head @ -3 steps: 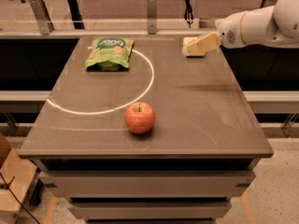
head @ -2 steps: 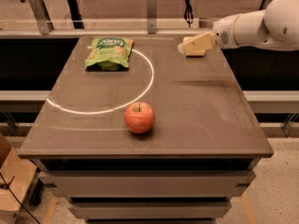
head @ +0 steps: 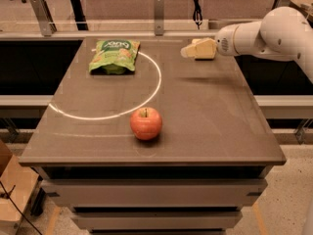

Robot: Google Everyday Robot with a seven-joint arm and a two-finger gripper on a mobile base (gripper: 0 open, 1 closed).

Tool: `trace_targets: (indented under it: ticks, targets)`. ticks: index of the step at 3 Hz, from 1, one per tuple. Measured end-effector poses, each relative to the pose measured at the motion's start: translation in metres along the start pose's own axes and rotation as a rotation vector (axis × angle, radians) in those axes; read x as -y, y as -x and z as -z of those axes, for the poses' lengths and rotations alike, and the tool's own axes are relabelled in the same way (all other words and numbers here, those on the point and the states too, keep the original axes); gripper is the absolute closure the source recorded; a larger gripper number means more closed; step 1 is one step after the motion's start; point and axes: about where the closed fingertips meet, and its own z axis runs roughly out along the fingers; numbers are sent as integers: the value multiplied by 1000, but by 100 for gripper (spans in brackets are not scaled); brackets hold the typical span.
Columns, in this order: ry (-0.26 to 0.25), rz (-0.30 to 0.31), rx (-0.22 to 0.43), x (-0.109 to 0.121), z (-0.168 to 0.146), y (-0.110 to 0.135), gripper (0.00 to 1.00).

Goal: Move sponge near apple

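The red-orange apple [head: 145,123] stands upright at the front middle of the brown table [head: 222,131]. The pale yellow sponge [head: 190,50] lies on the table's back right part. My gripper [head: 203,49] comes in from the right on a white arm and is open near the sponge. The sponge is far behind and to the right of the apple.
A green snack bag [head: 113,57] lies at the back left of the table. A white circle line [head: 157,80] is drawn on the tabletop between the bag and the apple. Rails and posts run behind the table.
My gripper has moved left, further in over the table. The apple and the bag have not moved.
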Motion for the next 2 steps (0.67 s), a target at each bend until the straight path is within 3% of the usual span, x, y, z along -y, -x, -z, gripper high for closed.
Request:
trace_targets:
  ticks: [2]
  targets:
    - [-32,-37,-24,29,-31,-20,0]
